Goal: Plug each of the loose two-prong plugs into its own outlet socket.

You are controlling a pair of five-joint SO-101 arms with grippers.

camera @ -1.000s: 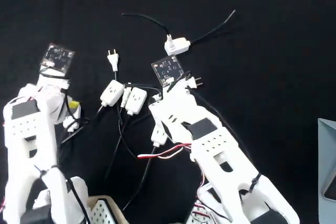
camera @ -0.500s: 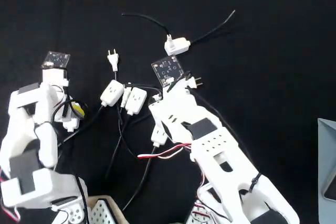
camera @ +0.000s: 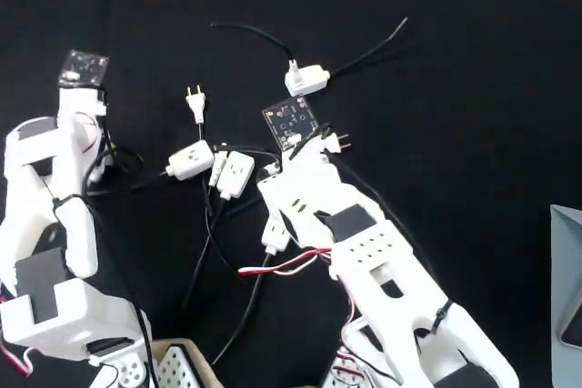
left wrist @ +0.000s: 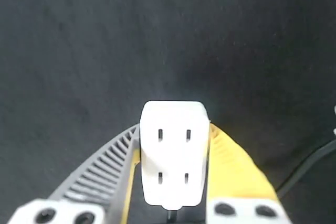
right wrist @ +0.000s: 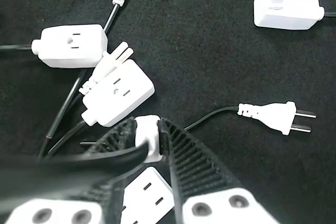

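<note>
My left gripper (left wrist: 173, 129) is shut on a white outlet socket (left wrist: 172, 153) with two pairs of slots, clamped between a grey finger and a yellow one over black cloth. In the high view the left arm (camera: 50, 170) stands at the far left. My right gripper (right wrist: 153, 129) is shut on a small white plug body (right wrist: 147, 139). Beside it lie two white sockets (right wrist: 71, 45) (right wrist: 118, 93) and a loose two-prong plug (right wrist: 275, 116). Another plug (camera: 195, 97) and another socket (camera: 306, 79) lie farther back.
Black cords (camera: 214, 252) cross the cloth between the two arms and run under the right arm (camera: 364, 243). One more socket (right wrist: 147, 195) lies under the right gripper. A grey box (camera: 568, 297) stands at the right edge. The back right part of the black table (camera: 473, 115) is bare.
The left arm has moved back and a little to the left. A cord pulled taut with it, and the leftmost socket on the table turned sideways. The right arm has kept still.
</note>
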